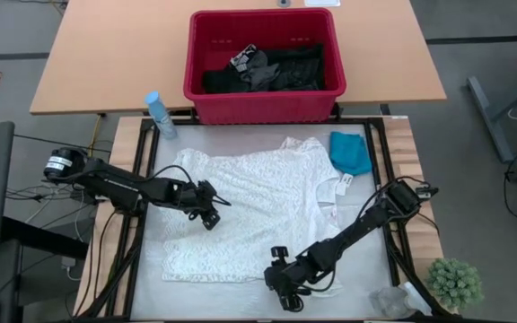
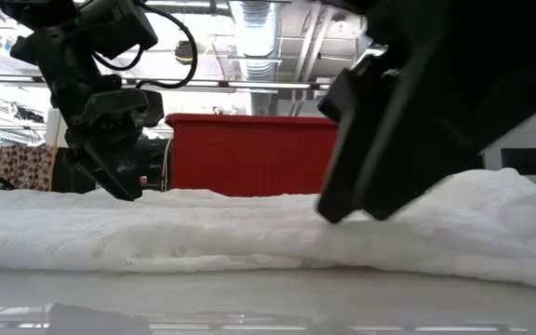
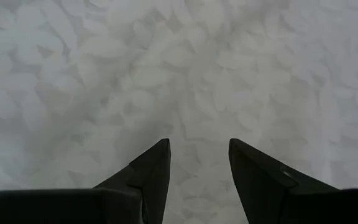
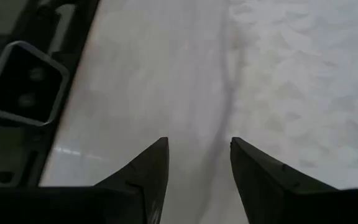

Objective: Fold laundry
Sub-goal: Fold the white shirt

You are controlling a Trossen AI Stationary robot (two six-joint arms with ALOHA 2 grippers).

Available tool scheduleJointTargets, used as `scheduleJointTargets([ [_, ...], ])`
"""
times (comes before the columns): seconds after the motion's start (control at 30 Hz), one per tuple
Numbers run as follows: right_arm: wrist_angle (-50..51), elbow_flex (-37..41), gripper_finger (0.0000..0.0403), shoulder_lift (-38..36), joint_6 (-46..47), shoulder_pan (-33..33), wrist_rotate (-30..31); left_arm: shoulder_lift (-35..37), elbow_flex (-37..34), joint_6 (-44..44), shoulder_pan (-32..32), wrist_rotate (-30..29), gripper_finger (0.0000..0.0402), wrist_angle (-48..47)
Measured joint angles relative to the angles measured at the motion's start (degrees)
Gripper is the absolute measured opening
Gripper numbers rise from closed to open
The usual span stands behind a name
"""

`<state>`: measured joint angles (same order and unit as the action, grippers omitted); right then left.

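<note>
The white lacy garment (image 1: pixel 258 206) lies spread flat on the table. My left gripper (image 1: pixel 209 213) is open, low over the garment's left part (image 3: pixel 197 93), its fingers pointing steeply down. My right gripper (image 1: pixel 285 289) is open at the garment's near hem (image 4: pixel 229 106), close to the table's near edge; in the low view it fills the right side (image 2: pixel 342 209). A small teal garment (image 1: pixel 350 152) lies at the back right. Dark garments (image 1: pixel 267 70) sit in the red basket (image 1: pixel 263 103). My left gripper has its open fingertips (image 2: pixel 124 191) down at the top of the white cloth; I cannot tell whether they touch it. My right gripper has its open fingers (image 4: pixel 148 168) astride the hem's edge, slanting down; whether they touch the cloth I cannot tell.
A blue spray bottle (image 1: pixel 160 115) stands at the back left. A small green plant (image 1: pixel 456 283) and a clear plastic object (image 1: pixel 393 301) sit at the front right. The low camera's housing (image 4: pixel 20 81) is at the near edge beside my right gripper.
</note>
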<state>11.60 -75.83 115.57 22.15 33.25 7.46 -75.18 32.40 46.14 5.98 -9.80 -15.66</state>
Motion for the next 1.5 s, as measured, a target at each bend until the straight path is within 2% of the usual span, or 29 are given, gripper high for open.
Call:
scheduleJointTargets([
  [0.13,-0.05,0.41,0.0168,0.00,-0.15,0.84,0.19,0.00,0.00,0.31,0.00,-0.51,0.0155,0.00],
  [0.27,3.08,1.11,0.0150,0.00,-1.14,0.64,4.23,0.00,0.00,0.37,0.00,-0.65,0.0155,-0.02],
  [0.37,3.96,1.11,0.0144,0.00,-1.70,-0.24,4.92,0.00,0.00,0.28,0.00,-0.66,0.0155,-0.04],
  [0.83,3.34,0.68,0.0145,-0.02,-1.88,-1.98,5.09,0.04,0.00,1.49,0.00,-1.38,0.0155,-0.07],
  [1.0,3.32,0.68,0.0143,-0.02,2.46,-2.70,6.96,0.04,0.00,1.63,0.00,-1.45,0.0155,-0.09],
  [1.23,1.14,0.66,0.0145,-0.04,3.04,-3.12,10.63,0.04,0.00,1.69,0.00,-4.13,0.0155,-0.11],
  [1.5,1.31,0.65,0.0138,-0.04,1.25,-3.36,9.26,0.07,0.00,1.69,0.00,-4.47,0.0155,-0.11],
])
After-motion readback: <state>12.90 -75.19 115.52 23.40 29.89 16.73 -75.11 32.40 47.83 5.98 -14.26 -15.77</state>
